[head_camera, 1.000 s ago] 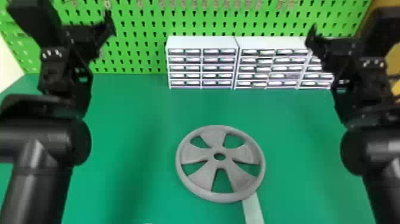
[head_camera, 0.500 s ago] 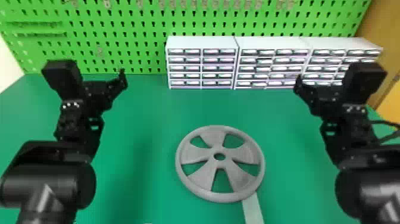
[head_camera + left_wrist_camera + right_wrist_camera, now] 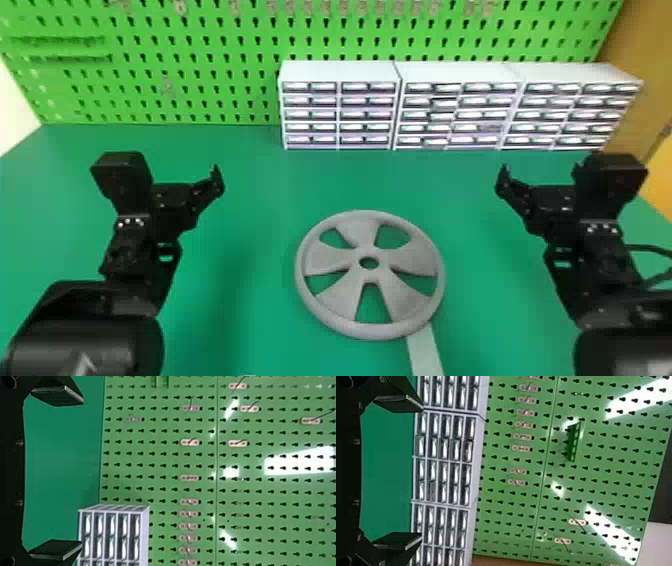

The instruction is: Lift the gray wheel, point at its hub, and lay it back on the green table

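Left end effector (image 3: 82,473) and right end effector (image 3: 422,471) stand wide and empty, flanking the wheel (image 3: 332,260) on the table (image 3: 255,200), presumably so I can grip its rim from both sides.

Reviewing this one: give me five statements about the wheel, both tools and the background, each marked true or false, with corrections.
1. The gray wheel lies flat on the green table. True.
2. The left tool is clamped on the wheel's rim. False: its fingers stand apart with nothing gripped, off to the wheel's left.
3. Three drawer cabinets stand beyond the wheel, in front of the green pegboard. True.
4. The wheel's hub is solid, without any opening. False: it has a round hole through its center.
5. The right tool is open and holds nothing. True.
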Controlling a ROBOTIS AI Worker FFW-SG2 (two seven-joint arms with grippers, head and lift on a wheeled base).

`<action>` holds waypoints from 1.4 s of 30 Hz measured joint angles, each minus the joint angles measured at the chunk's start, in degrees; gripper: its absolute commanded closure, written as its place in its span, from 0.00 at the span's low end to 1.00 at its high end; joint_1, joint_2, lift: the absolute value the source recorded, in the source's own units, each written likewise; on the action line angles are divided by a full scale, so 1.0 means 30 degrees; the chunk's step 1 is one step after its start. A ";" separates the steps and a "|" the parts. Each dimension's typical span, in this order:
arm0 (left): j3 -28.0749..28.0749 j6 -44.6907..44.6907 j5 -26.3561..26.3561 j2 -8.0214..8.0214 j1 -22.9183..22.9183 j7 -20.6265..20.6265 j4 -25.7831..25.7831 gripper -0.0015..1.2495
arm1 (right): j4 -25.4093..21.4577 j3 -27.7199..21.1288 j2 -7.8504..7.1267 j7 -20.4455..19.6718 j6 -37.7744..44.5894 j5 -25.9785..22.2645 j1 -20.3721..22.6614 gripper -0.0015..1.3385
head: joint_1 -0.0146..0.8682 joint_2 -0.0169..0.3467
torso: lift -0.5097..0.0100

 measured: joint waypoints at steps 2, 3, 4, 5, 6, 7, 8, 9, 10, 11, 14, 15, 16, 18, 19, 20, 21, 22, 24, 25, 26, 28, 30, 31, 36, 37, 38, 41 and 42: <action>-0.0019 -0.0348 0.0065 -0.0034 0.0176 -0.0222 0.0170 0.05 | 0.0019 -0.0036 -0.0004 0.0105 -0.0307 0.0084 0.0323 0.13 | 0.80 0.18 | 0.80; -0.0049 -0.0534 0.0084 -0.0053 0.0261 -0.0251 0.0227 0.05 | 0.0036 -0.0047 -0.0004 0.0135 -0.0458 0.0123 0.0465 0.13 | 0.80 0.18 | 0.80; -0.0106 -0.0833 0.0106 -0.0088 0.0390 -0.0264 0.0300 0.05 | 0.0067 -0.0064 -0.0004 0.0159 -0.0692 0.0175 0.0664 0.13 | 0.80 0.18 | 0.80; -0.0157 -0.1085 0.0125 -0.0127 0.0497 -0.0265 0.0351 0.05 | 0.0089 -0.0080 0.0001 0.0168 -0.0885 0.0206 0.0822 0.13 | 0.80 0.18 | 0.80; -0.0208 -0.1332 0.0138 -0.0169 0.0604 -0.0263 0.0397 0.05 | 0.0117 -0.0097 0.0014 0.0178 -0.1073 0.0229 0.0976 0.13 | 0.80 0.18 | 0.80; -0.0261 -0.1595 0.0150 -0.0222 0.0722 -0.0260 0.0434 0.05 | 0.0146 -0.0118 0.0036 0.0187 -0.1275 0.0243 0.1141 0.13 | 0.80 0.18 | 0.80; -0.0332 -0.1921 0.0158 -0.0304 0.0889 -0.0250 0.0470 0.05 | 0.0192 -0.0157 0.0076 0.0194 -0.1549 0.0253 0.1369 0.13 | 0.80 0.18 | 0.80; -0.0383 -0.2126 0.0160 -0.0364 0.1014 -0.0249 0.0488 0.05 | 0.0225 -0.0186 0.0115 0.0199 -0.1748 0.0254 0.1529 0.13 | 0.80 0.18 | 0.80; -0.0452 -0.2365 0.0155 -0.0437 0.1176 -0.0248 0.0502 0.05 | 0.0274 -0.0228 0.0174 0.0211 -0.1999 0.0254 0.1731 0.13 | 0.80 0.18 | 0.80; -0.0507 -0.2530 0.0132 -0.0481 0.1293 -0.0247 0.0507 0.05 | 0.0313 -0.0260 0.0223 0.0217 -0.2173 0.0251 0.1871 0.13 | 0.80 0.18 | 0.80; -0.0710 -0.2943 -0.0054 -0.0560 0.1604 -0.0247 0.0513 0.05 | 0.0421 -0.0335 0.0367 0.0257 -0.2616 0.0233 0.2230 0.13 | 0.80 0.18 | 0.80; -0.0775 -0.3020 -0.0110 -0.0567 0.1674 -0.0253 0.0514 0.05 | 0.0448 -0.0345 0.0401 0.0272 -0.2714 0.0230 0.2309 0.13 | 0.80 0.18 | 0.80; -0.0845 -0.3085 -0.0171 -0.0572 0.1738 -0.0268 0.0514 0.05 | 0.0473 -0.0349 0.0431 0.0287 -0.2800 0.0224 0.2378 0.13 | 0.80 0.18 | 0.80; -0.0992 -0.3198 -0.0335 -0.0577 0.1845 -0.0322 0.0515 0.06 | 0.0522 -0.0342 0.0488 0.0317 -0.2951 0.0199 0.2488 0.13 | 0.80 0.18 | 0.80; -0.1046 -0.3237 -0.0409 -0.0578 0.1874 -0.0332 0.0515 0.06 | 0.0542 -0.0331 0.0508 0.0329 -0.3013 0.0190 0.2517 0.13 | 0.80 0.18 | 0.80; -0.1099 -0.3275 -0.0481 -0.0578 0.1898 -0.0337 0.0516 0.07 | 0.0563 -0.0315 0.0531 0.0336 -0.3078 0.0179 0.2537 0.13 | 0.80 0.18 | 0.80; -0.1155 -0.3310 -0.0547 -0.0581 0.1913 -0.0338 0.0525 0.07 | 0.0585 -0.0290 0.0549 0.0342 -0.3146 0.0165 0.2547 0.13 | 0.80 0.18 | 0.80; -0.1215 -0.3330 -0.0593 -0.0587 0.1924 -0.0344 0.0545 0.07 | 0.0602 -0.0273 0.0559 0.0345 -0.3208 0.0152 0.2550 0.13 | 0.80 0.18 | 0.80; -0.1312 -0.3347 -0.0628 -0.0596 0.1930 -0.0370 0.0583 0.08 | 0.0614 -0.0258 0.0558 0.0361 -0.3282 0.0127 0.2546 0.13 | 0.80 0.18 | 0.80; -0.1377 -0.3351 -0.0639 -0.0597 0.1930 -0.0415 0.0615 0.08 | 0.0620 -0.0253 0.0553 0.0371 -0.3316 0.0111 0.2537 0.13 | 0.80 0.18 | 0.80; -0.1418 -0.3352 -0.0642 -0.0597 0.1928 -0.0459 0.0637 0.08 | 0.0623 -0.0248 0.0549 0.0382 -0.3333 0.0100 0.2526 0.13 | 0.80 0.18 | 0.80; -0.1464 -0.3360 -0.0645 -0.0593 0.1899 -0.0557 0.0666 0.08 | 0.0629 -0.0232 0.0550 0.0397 -0.3357 0.0088 0.2492 0.13 | 0.80 0.18 | 0.80; -0.1465 -0.3379 -0.0646 -0.0595 0.1854 -0.0628 0.0679 0.08 | 0.0632 -0.0212 0.0558 0.0402 -0.3394 0.0069 0.2458 0.13 | 0.80 0.18 | 0.80; -0.1448 -0.3392 -0.0646 -0.0598 0.1837 -0.0642 0.0689 0.08 | 0.0636 -0.0193 0.0562 0.0403 -0.3413 0.0054 0.2447 0.13 | 0.80 0.18 | 0.80; -0.1405 -0.3436 -0.0626 -0.0606 0.1745 -0.0659 0.0742 0.08 | 0.0661 -0.0136 0.0599 0.0438 -0.3444 0.0007 0.2425 0.13 | 0.80 0.18 | 0.80; -0.1395 -0.3441 -0.0623 -0.0606 0.1705 -0.0659 0.0745 0.08 | 0.0662 -0.0124 0.0602 0.0450 -0.3445 0.0001 0.2398 0.13 | 0.80 0.18 | 0.80; -0.1387 -0.3443 -0.0622 -0.0607 0.1672 -0.0659 0.0746 0.08 | 0.0663 -0.0112 0.0601 0.0455 -0.3446 -0.0001 0.2375 0.13 | 0.80 0.18 | 0.80; -0.1377 -0.3444 -0.0629 -0.0608 0.1592 -0.0659 0.0756 0.08 | 0.0663 -0.0084 0.0564 0.0463 -0.3446 -0.0006 0.2308 0.13 | 0.80 0.18 | 0.80; -0.1379 -0.3444 -0.0635 -0.0608 0.1579 -0.0659 0.0762 0.08 | 0.0663 -0.0081 0.0553 0.0463 -0.3446 -0.0006 0.2299 0.13 | 0.80 0.18 | 0.80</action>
